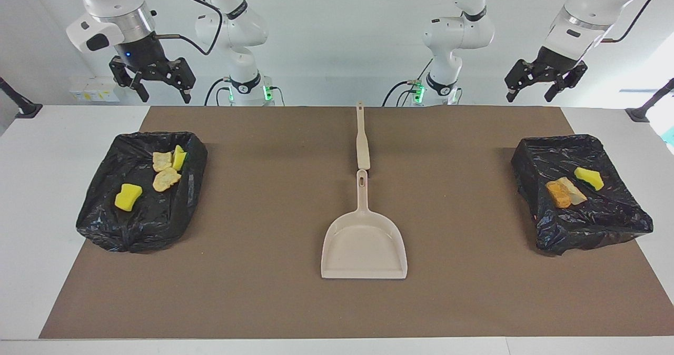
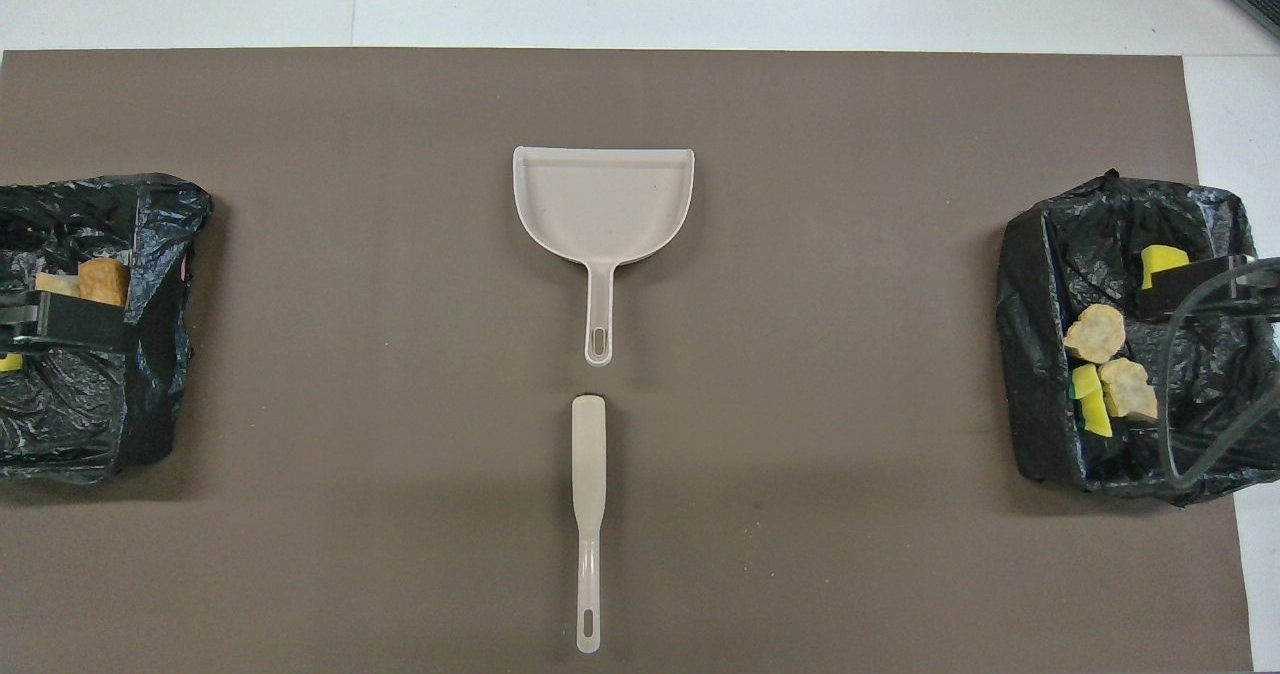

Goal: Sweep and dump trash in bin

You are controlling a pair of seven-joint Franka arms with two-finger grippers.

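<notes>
Trash (image 1: 166, 178) already sits in both bins (image 1: 142, 223); your left gripper (image 1: 545, 84) and right gripper (image 1: 152, 81) hang wide open, empty, so any needless reach could snag a liner.

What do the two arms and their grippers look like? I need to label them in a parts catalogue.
Both arms are glossy white with black joint rings, black cables, and green lights at their bases. The right gripper and left gripper are black two-finger units; a blue light shows above the right one.

Both arms are hanging raised w/ wrists angled down. Left gripper (image 1: 543, 81) is sitting high at its own end, jaws apart, holding nothing. Right gripper (image 1: 152, 81) is doing likewise at its end, jaws spread, empty.
</notes>
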